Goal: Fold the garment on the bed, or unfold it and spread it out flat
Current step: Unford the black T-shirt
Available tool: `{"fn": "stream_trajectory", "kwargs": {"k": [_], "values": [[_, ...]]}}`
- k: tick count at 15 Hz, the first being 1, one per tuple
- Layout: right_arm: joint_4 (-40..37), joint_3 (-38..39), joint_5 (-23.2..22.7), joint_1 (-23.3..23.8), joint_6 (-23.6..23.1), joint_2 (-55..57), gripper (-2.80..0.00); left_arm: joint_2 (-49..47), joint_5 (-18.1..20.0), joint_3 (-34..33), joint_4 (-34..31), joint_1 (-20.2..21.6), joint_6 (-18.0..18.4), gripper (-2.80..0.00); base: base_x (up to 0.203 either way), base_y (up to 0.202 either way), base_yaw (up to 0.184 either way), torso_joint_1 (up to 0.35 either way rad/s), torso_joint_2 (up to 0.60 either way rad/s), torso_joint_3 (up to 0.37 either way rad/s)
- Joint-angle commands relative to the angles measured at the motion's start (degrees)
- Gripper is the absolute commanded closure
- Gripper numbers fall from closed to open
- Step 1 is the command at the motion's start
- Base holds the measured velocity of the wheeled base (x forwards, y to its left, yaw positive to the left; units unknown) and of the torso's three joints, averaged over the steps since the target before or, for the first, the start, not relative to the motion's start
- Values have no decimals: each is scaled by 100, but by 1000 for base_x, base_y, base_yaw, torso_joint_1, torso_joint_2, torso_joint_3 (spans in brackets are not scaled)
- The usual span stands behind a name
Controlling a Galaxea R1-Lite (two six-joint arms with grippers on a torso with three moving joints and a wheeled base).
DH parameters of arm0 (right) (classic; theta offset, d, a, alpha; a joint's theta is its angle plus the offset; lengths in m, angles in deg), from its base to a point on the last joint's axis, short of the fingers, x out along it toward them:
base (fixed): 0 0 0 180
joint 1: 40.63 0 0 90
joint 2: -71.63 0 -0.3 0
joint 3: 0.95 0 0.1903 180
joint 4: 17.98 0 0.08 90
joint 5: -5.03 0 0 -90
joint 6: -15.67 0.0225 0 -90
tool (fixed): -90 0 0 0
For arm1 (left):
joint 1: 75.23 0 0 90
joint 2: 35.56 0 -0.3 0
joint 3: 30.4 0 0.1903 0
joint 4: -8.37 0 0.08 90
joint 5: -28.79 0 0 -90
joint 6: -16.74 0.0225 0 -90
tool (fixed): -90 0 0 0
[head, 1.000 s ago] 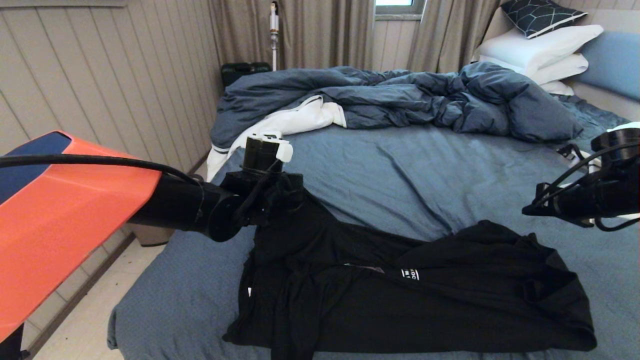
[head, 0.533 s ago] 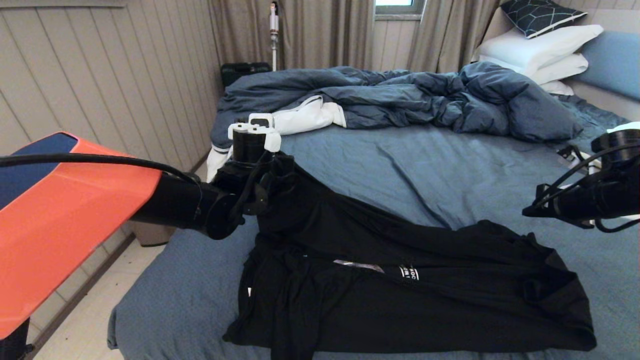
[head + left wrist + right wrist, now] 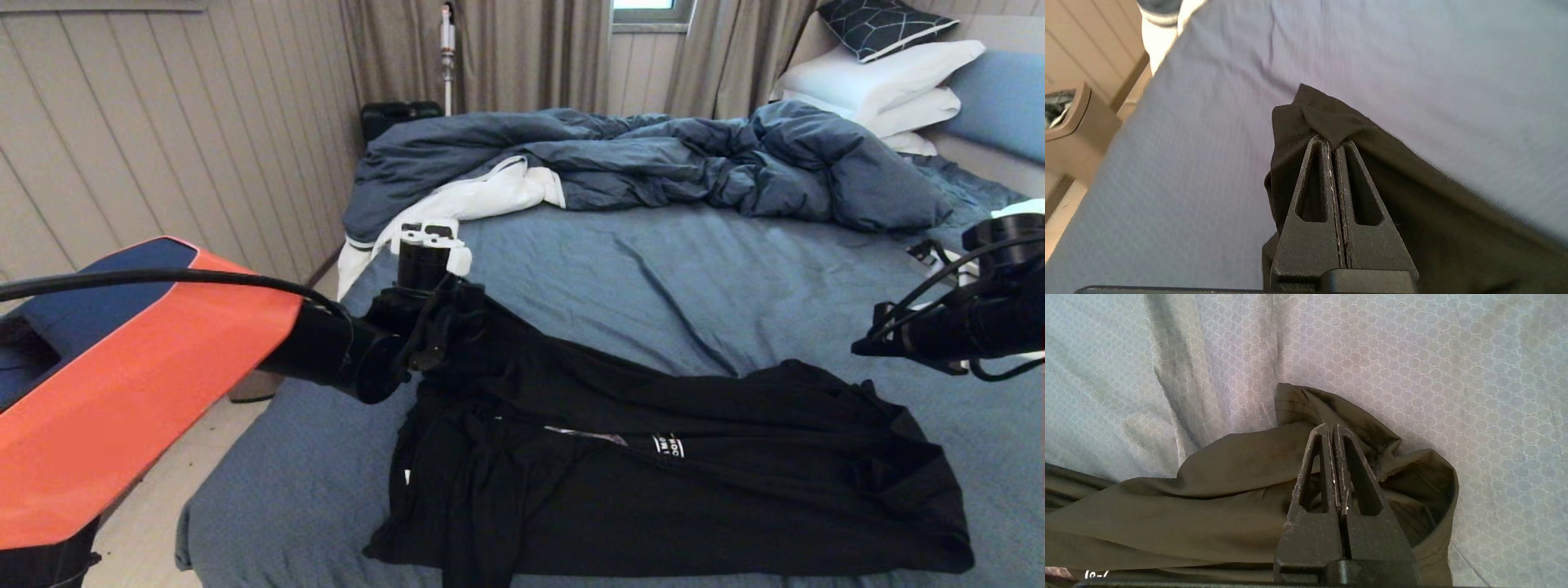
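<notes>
Now: left corner lifted, right arm waiting over the far end

Head view: I have the left gripper point(image 3: 445, 306) pinched on a corner of the garment point(image 3: 669, 490), which hangs from it as a taut ridge and runs down to the rest of the cloth lying bunched on the bed point(image 3: 653, 269). I judge I am holding that corner up so the fabric can be drawn out and spread rather than left crumpled. The right gripper point(image 3: 865, 347) hovers above the other end of the shirt, over the sheet. Beyond both arms the duvet point(image 3: 653, 155) is heaped against the pillows point(image 3: 890, 77).

Left wrist view: the jaws are pressed together on a small peak of black cloth poking out just past the tips; the garment trails away behind them and bare sheet lies ahead. A bin point(image 3: 1069, 118) stands on the floor off to one side of the bed; something dark sits in it, though I cannot tell what.

Right wrist view: the jaws are closed with nothing between them that I can make out; a rolled hem of the garment lies directly below and ahead of the tips.
</notes>
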Motion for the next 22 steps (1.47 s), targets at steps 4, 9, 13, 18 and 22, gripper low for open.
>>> {"fn": "stream_trajectory", "kwargs": {"k": [4, 9, 13, 18, 22], "values": [[-8, -9, -18, -1, 3, 11, 0, 26, -345, 2, -377, 9, 220, 0, 0, 0, 0, 0, 0, 0], [-8, -9, -18, -1, 3, 20, 0, 325, -435, -7, -526, 9, 238, -280, 0, 0, 0, 0, 0, 0], [-17, 8, -18, -10, -3, 13, 0, 775, -733, -124, -596, -17, 213, -280, 0, 0, 0, 0, 0, 0], [-39, 182, -24, -18, -147, -174, 0, 1522, -708, -1123, -1485, -377, -261, 0, 0, 0, 0, 0, 0, 0], [-178, 473, -24, -62, -605, -554, 0, 2319, 773, -1280, -3599, -626, -1715, 0, 0, 0, 0, 0, 0, 0]]}}
